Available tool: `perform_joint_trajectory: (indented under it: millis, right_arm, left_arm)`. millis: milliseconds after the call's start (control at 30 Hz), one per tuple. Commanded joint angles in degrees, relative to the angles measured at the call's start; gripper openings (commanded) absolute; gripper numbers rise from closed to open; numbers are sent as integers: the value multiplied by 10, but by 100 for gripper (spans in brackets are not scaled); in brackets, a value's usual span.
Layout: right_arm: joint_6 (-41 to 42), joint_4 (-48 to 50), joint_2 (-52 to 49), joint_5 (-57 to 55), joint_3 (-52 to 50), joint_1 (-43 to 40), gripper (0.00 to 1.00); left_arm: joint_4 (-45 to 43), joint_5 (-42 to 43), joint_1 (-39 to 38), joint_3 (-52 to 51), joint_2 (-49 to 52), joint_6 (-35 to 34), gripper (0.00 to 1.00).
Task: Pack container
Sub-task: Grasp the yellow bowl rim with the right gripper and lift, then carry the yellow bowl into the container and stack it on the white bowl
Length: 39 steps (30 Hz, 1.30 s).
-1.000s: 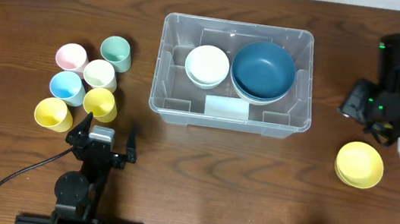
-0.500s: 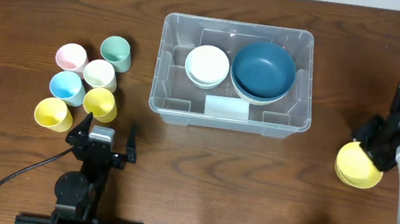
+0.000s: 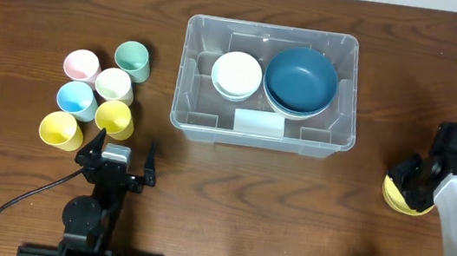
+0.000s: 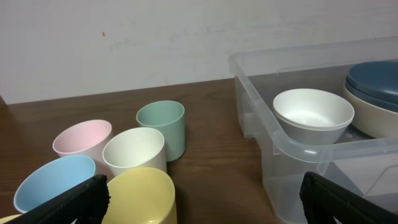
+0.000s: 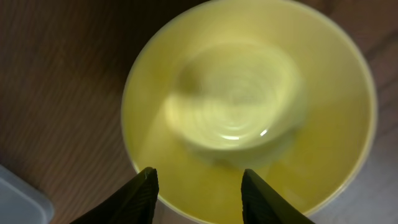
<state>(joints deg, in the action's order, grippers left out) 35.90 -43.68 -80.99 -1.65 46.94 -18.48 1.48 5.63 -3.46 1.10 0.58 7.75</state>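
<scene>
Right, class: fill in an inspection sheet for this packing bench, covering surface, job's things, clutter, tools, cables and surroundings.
Surface: dark wooden table.
Job's things: clear container holds a white bowl and a blue bowl; yellow bowl sits outside on the right; six pastel cups are grouped to the left of the container.
Clutter: nothing seen.
Tools: left tool open, beside the cups; right tool open, over the yellow bowl.
Cables: black cable trails from the left arm.
Surroundings: pale wall behind the table.
</scene>
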Motion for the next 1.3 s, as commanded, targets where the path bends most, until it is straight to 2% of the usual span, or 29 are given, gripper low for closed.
perform_joint_trajectory:
  millis: [0, 167, 267, 467, 733, 967, 1267]
  right_arm:
    - [-2, 20, 4, 12, -12, -4, 45]
    - [-34, 52, 4, 59, -12, -3, 45]
    - [-61, 74, 4, 98, -12, -3, 50]
    - [-61, 82, -2, 83, -12, -3, 50]
    - [-55, 97, -71, 75, -12, -3, 31]
    - [-51, 116, -105, 74, -12, -3, 1]
    - [-49, 103, -101, 55, 13, -9, 1]
  left_arm:
    - [21, 10, 3, -9, -3, 2, 98]
    - [21, 10, 3, -9, -3, 2, 98]
    - [21, 10, 3, -9, -3, 2, 98]
    - [21, 10, 3, -9, -3, 2, 98]
    - [21, 10, 3, -9, -3, 2, 98]
    - [21, 10, 3, -9, -3, 2, 98]
    - [21, 10, 3, -9, -3, 2, 98]
